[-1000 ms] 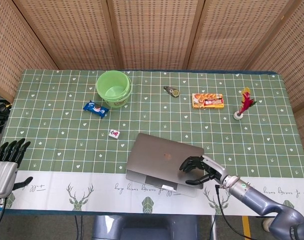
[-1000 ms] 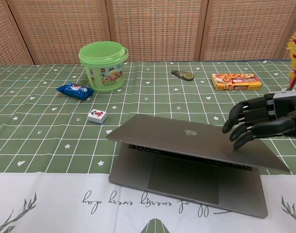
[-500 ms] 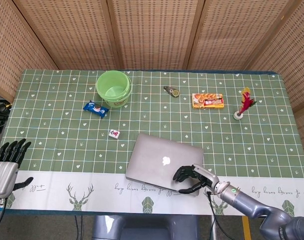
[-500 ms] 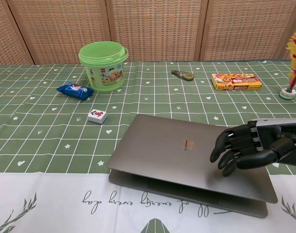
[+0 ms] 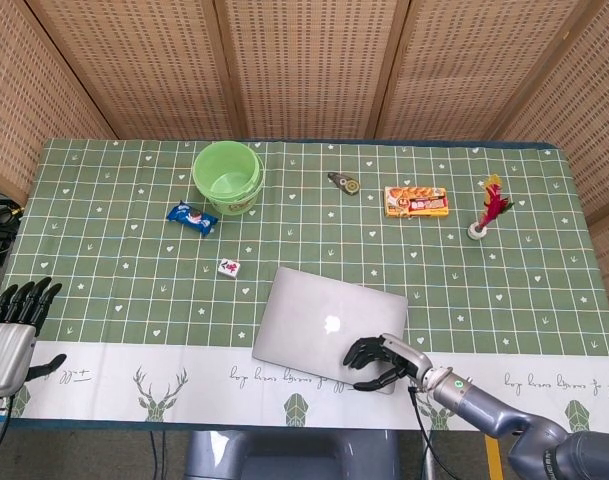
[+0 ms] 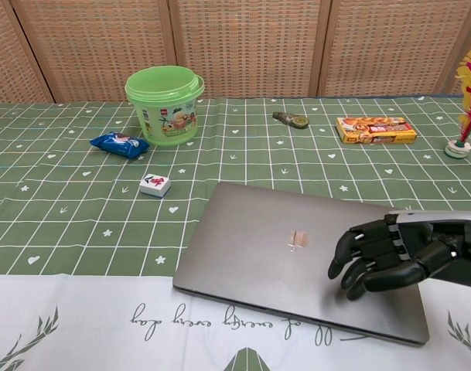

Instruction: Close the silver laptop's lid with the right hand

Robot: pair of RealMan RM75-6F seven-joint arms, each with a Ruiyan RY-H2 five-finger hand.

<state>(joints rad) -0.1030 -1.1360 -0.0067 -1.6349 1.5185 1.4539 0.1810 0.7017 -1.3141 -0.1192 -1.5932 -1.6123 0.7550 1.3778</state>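
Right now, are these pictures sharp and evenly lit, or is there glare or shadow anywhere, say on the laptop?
Head view: sharp, evenly lit; the laptop lid looks pale and washed with soft reflected light, its logo bright. Chest view: also in focus; the lid reads darker grey, with a small bright glint at the logo, and the right hand casts only a faint shadow on it. No blur in either view.

On my feed the laptop [image 6: 289,251] is plain silver-grey, and my right robot hand [image 6: 383,256] is black with a grey arm behind it. The left robot hand [image 5: 19,305] has black fingers on a silver-white body. The worktop [image 5: 114,260] wears a green cloth with a white grid and little hearts, plus a white border printed with green deer. Bucket [image 6: 165,105] is lime green, wrapper [image 6: 118,144] blue, box [image 6: 375,129] orange-yellow, feather toy [image 5: 492,208] red and yellow.
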